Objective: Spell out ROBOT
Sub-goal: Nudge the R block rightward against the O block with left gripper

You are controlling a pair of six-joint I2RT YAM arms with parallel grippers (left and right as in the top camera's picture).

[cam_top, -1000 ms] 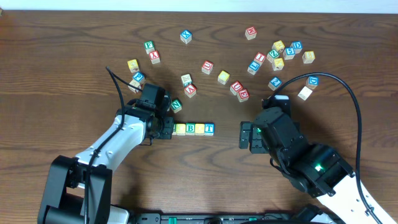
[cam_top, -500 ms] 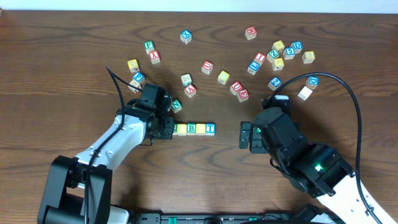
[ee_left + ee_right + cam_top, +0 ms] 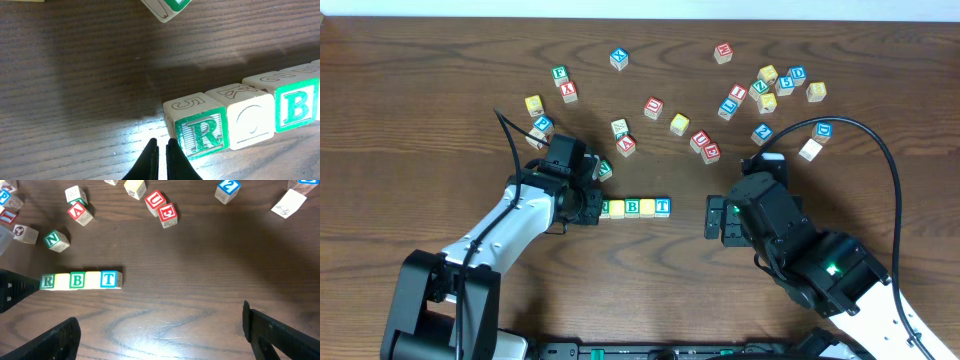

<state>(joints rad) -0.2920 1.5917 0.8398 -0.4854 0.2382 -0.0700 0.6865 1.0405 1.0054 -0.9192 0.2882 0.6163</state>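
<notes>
Robotics lab setup: cabled robot arms [image 3: 510, 225] at a wood-grain table [image 3: 440, 60].

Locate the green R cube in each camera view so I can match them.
Overhead: R cube, left end of the row, mid-table.
Left wrist: R cube lower middle, just right of the shut left pincer.
Right wrist: R cube left side, row's left end.
Shared landmark: green B cube, two along from it.

A green N cube [image 3: 56, 240] sits on the dark wooden table [image 3: 200, 280], with a red A cube [image 3: 80, 211] near it. Farther right (just beside each other) lie a red U cube [image 3: 155, 200] and a red E cube [image 3: 167, 213].
</notes>
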